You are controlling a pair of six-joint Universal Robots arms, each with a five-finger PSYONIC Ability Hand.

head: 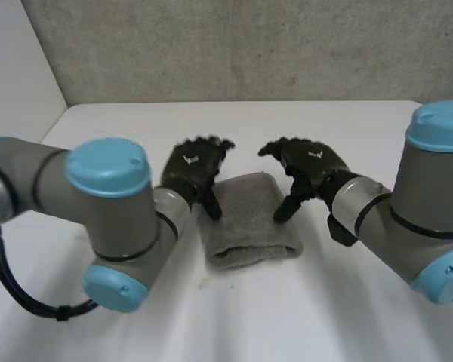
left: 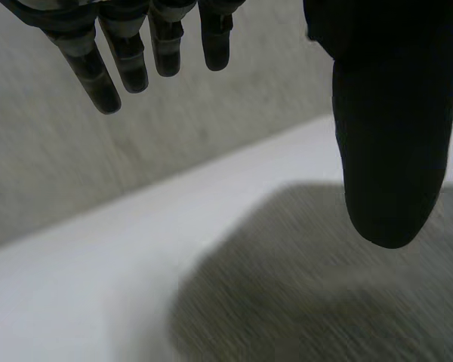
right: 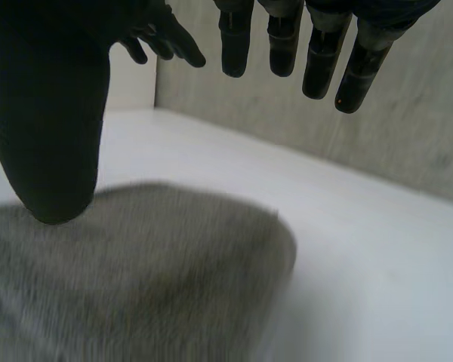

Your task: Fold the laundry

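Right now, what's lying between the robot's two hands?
In the head view, a folded grey towel lies on the white table between the left hand and the right hand, both open, one at each side edge.

On my feed the left arm (head: 30, 185) and right arm (head: 426, 200) are thick grey tubes with rounded light-blue caps (head: 107, 166) and thin black rings (head: 360, 205) at the joints, and the left hand (head: 190, 172) and right hand (head: 311, 166) are black, each with a small white mark (head: 189, 159) on its back and pale-banded fingers (left: 132, 64).
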